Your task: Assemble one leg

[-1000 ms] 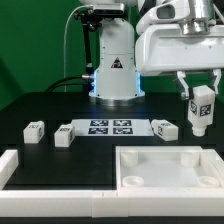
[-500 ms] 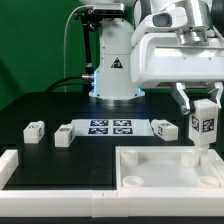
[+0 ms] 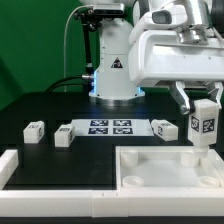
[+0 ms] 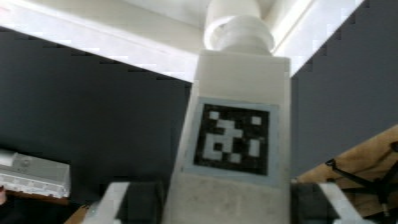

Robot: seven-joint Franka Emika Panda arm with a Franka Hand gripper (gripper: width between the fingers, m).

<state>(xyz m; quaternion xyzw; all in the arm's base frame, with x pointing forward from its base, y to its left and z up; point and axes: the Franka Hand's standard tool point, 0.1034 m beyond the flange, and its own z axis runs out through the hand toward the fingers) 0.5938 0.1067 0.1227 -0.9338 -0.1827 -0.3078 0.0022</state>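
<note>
The pincer (image 3: 204,104) is clamped on the leg (image 3: 204,124). It grips the upper end, so the block hangs upright with its tag facing out and its lower end free to seat. The leg hovers over the near right corner of the tray-like piece (image 3: 160,158), near the worktop (image 3: 40,108) edge at the exterior view's right, probably aligned with a corner hole. Spare legs (image 3: 62,135) flank the marker board (image 3: 110,126).

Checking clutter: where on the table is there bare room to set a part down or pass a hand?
Free: the black table bordered by the loose legs, the front rail and the tray; also the strip between the marker board and the base. Crowded: the legs-and-board row, and the tray's near right corner, where the claw holds a leg.
</note>
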